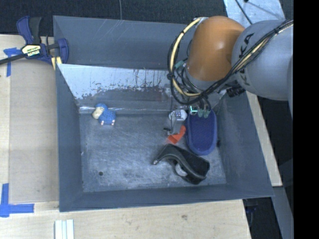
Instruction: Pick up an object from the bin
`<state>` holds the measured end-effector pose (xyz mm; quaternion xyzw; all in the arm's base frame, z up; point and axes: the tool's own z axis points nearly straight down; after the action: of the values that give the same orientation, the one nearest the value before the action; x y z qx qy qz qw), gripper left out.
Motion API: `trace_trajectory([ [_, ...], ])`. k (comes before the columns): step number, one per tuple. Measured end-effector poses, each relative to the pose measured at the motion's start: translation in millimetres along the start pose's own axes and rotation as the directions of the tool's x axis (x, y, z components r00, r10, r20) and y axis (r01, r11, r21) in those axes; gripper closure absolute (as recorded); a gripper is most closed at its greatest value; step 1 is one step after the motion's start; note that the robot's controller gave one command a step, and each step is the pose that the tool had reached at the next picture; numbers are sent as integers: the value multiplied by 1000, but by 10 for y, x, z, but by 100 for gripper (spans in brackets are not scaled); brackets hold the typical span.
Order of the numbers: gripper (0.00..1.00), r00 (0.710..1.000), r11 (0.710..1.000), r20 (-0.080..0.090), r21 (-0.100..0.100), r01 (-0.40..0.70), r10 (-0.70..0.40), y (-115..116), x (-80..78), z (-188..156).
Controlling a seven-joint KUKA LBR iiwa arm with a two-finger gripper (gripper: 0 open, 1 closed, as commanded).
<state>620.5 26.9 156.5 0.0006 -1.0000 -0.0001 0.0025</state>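
Gripper point(175, 122) low at the right of the bin point(68, 148), beside a blue oval object point(202, 133) and a small red piece point(176, 136). Open or clenched, cannot tell.

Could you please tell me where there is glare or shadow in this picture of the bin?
Camera view: the bin shows a pale glare band across its far wall; beneath the arm's orange cover the floor looks darker, around the blue oval object and the black curved object.
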Motion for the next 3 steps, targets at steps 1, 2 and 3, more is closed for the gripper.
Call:
trace_trajectory([
  [1,0,995,995,4,2,102,-102,-758,550,565],
  [2,0,994,994,26,7,109,-109,-684,432,690],
  [3,0,992,992,28,12,124,-125,-543,260,768],
])
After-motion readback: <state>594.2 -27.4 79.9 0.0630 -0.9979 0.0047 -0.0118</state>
